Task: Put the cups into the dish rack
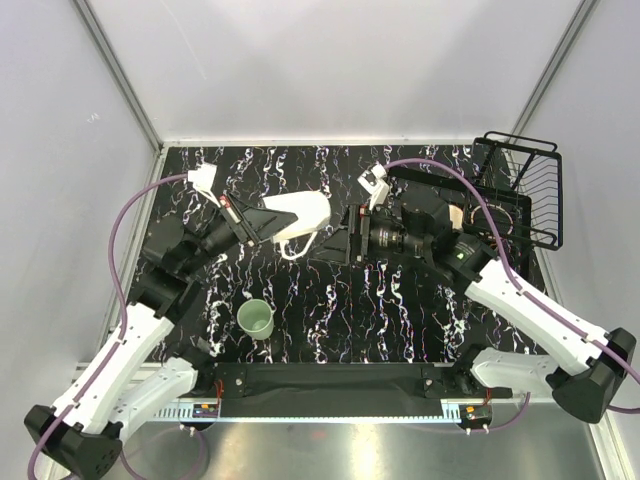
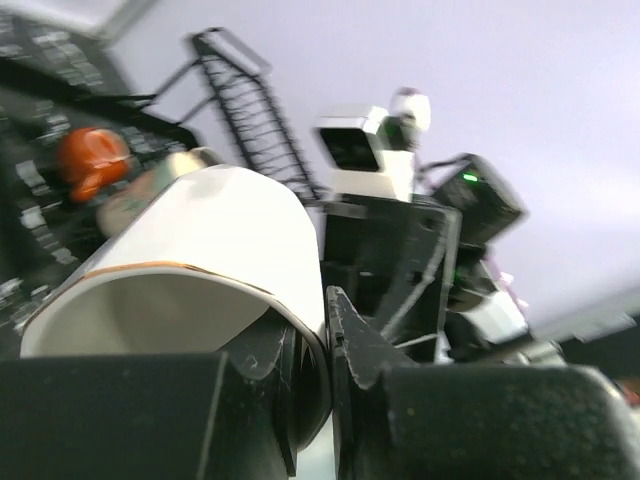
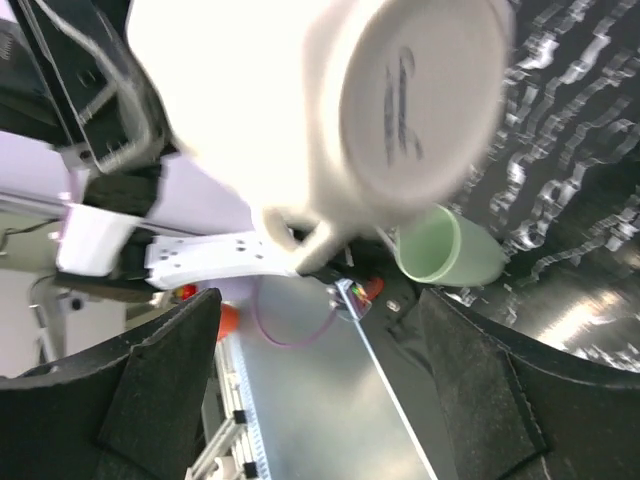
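Left tool [image 1: 262, 222] is clamped on the rim of the cream mug [image 1: 300, 213]: the left wrist view shows one finger [image 2: 345, 340] outside the wall and the other inside the mouth. The mug is held off the desk [image 1: 400, 320], on its side over the middle, with its mouth toward the left arm and its base toward the right arm. Its handle [image 1: 293, 250] hangs on the near side.

Right tool [image 1: 342, 238] is just beside the mug's base and faces it, jaws wide apart. In the right wrist view both fingers [image 3: 160, 390] sit either side of the frame with the base [image 3: 420, 100] ahead of them. No contact visible, nothing gripped.

Green mug [image 1: 256, 318] stands upright on the desk, mouth up, in front of the left arm and well apart from both tools. It also shows past the cream mug in the right wrist view [image 3: 445, 245].

Rack [image 1: 520, 190] is at the far right corner of the desk, behind the right arm.

Red mug [image 2: 90, 160] shows in the left wrist view, blurred, close to the rack's wires [image 2: 250, 110]. I can't tell whether it is inside the basket.
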`<action>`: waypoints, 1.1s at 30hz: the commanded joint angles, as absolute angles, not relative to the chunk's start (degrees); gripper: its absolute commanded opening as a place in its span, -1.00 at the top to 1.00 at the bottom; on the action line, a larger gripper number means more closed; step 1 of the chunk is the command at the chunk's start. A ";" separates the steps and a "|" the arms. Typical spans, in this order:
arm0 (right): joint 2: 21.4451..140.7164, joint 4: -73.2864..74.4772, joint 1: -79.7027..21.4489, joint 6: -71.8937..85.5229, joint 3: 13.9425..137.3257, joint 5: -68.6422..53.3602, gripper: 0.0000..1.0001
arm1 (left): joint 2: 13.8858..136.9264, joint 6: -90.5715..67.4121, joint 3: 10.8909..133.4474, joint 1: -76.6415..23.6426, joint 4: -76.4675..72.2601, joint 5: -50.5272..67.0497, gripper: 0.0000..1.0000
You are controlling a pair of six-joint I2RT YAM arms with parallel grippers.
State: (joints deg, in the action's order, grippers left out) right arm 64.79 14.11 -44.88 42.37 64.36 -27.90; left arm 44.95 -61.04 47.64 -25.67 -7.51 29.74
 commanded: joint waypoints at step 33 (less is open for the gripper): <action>61.17 -6.25 -49.04 49.93 58.00 -12.40 1.00 | 47.29 -57.68 49.47 -44.47 -17.91 15.39 -0.11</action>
State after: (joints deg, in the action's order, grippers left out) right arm 60.95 -9.98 -48.93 53.36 54.85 -19.25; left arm 49.43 -63.81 44.34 -43.20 -28.77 14.50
